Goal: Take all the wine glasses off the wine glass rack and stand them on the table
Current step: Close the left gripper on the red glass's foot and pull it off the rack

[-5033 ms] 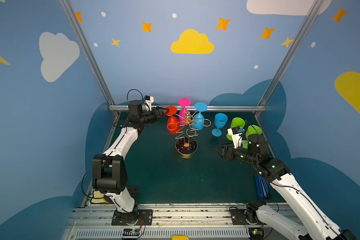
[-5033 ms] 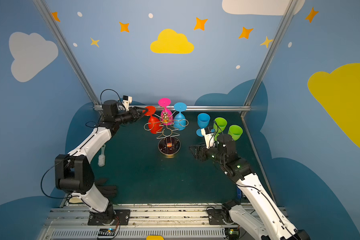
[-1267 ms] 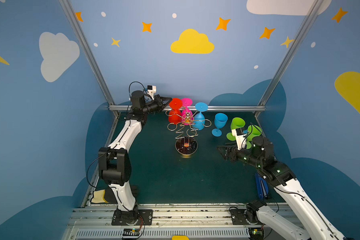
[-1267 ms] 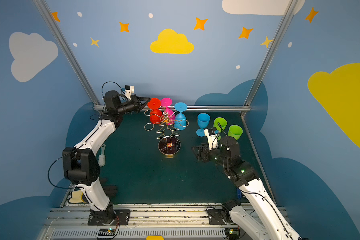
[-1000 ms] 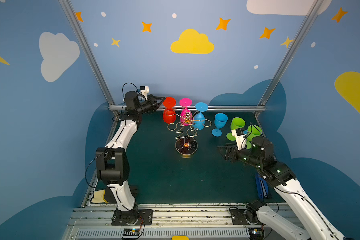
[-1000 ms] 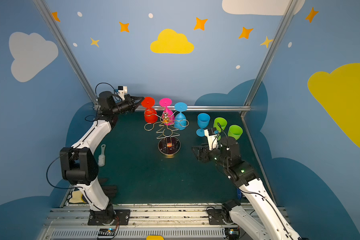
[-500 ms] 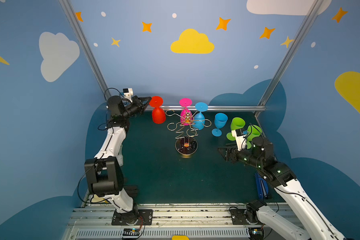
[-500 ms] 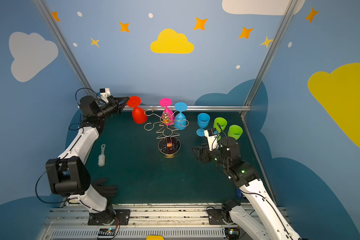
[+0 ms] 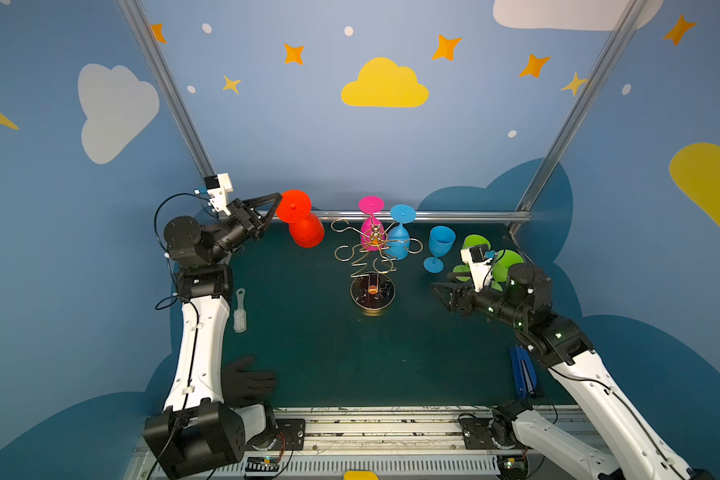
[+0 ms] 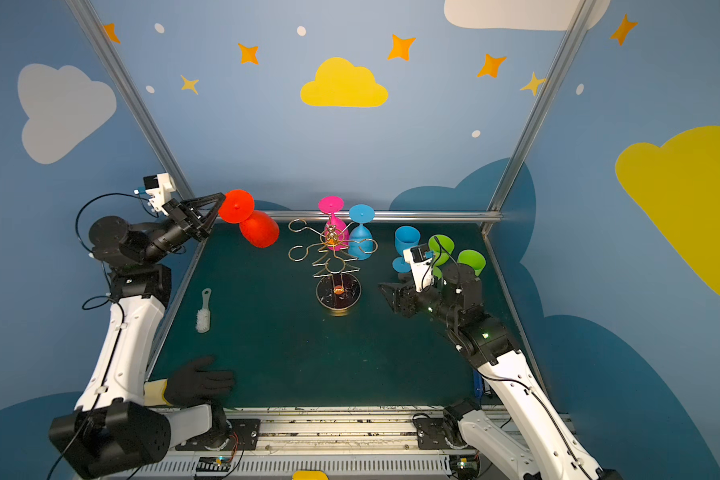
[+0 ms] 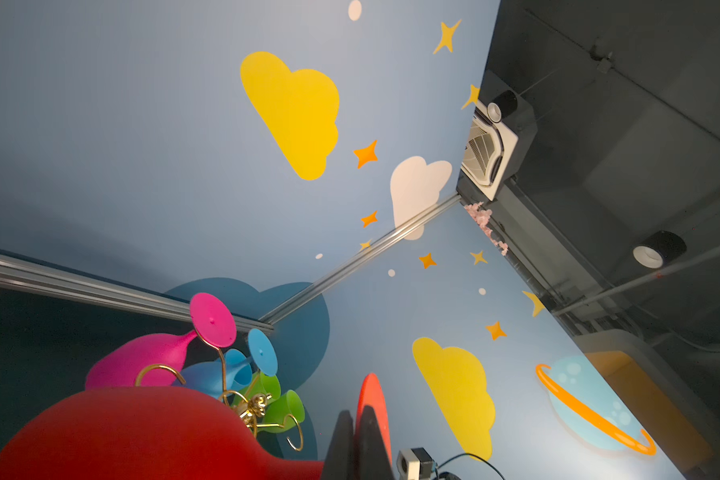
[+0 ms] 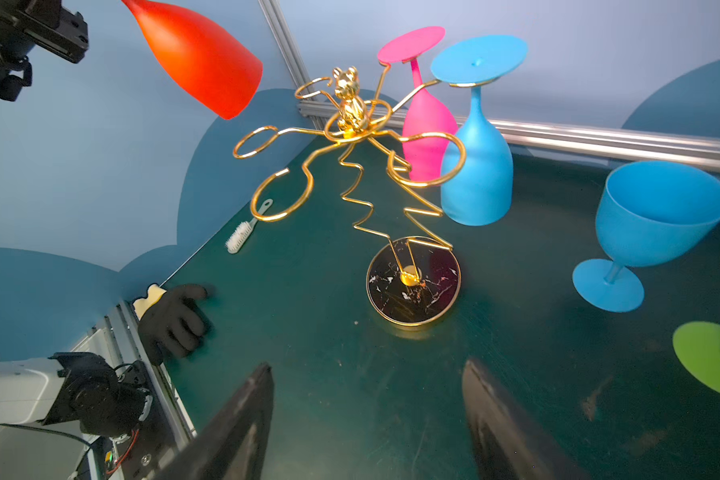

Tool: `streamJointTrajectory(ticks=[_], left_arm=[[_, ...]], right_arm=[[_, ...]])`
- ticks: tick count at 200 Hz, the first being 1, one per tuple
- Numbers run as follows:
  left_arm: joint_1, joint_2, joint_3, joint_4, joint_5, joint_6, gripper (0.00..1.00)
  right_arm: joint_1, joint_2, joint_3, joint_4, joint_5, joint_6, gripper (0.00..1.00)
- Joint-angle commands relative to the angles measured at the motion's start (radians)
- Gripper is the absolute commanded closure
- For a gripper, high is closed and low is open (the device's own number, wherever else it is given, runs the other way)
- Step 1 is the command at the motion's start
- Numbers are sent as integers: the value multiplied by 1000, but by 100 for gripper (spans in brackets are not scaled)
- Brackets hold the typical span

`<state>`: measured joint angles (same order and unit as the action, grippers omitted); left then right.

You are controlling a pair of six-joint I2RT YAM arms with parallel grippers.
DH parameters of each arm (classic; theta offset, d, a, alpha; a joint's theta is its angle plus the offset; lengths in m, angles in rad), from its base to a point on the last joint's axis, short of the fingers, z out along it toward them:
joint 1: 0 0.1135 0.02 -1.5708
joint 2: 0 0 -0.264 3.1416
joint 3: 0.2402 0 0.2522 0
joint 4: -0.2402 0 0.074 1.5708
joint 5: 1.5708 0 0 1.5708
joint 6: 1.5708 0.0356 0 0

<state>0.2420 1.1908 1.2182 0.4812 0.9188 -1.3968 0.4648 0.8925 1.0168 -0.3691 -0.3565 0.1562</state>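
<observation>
My left gripper (image 9: 278,200) (image 10: 220,200) (image 11: 356,415) is shut on the round foot of a red wine glass (image 9: 306,231) (image 10: 259,228) (image 11: 121,436). I hold it tilted in the air at the back left, clear of the wine glass rack (image 9: 371,254) (image 10: 334,253) (image 12: 350,137). The rack is gold wire on a dark disc base. A pink glass (image 9: 368,227) and a blue glass (image 9: 399,244) still hang upside down on it. My right gripper (image 9: 437,291) (image 10: 385,291) (image 12: 366,365) hovers open and empty over the mat, right of the rack's base.
A blue goblet (image 9: 440,241) and two green glasses (image 9: 474,245) stand at the back right, close to my right arm. A white brush (image 9: 240,316) lies at the left edge. A black glove (image 9: 246,380) rests at the front left. A blue object (image 9: 522,372) lies at the right edge.
My left arm has swung left with the red glass, carrying it away from the rack towards the back left corner. The right arm has stayed put.
</observation>
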Motion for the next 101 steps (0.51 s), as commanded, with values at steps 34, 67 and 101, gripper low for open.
streamJointTrajectory(ticks=[34, 67, 101], left_arm=[[2, -151, 19, -23, 67, -48, 97], [-46, -169, 35, -40, 118, -80, 97], [-97, -167, 81, -106, 156, -39, 97]], right_arm=[[34, 71, 88, 136, -92, -52, 29], [81, 90, 90, 254, -101, -50, 28], [151, 112, 122, 324, -67, -74, 26]])
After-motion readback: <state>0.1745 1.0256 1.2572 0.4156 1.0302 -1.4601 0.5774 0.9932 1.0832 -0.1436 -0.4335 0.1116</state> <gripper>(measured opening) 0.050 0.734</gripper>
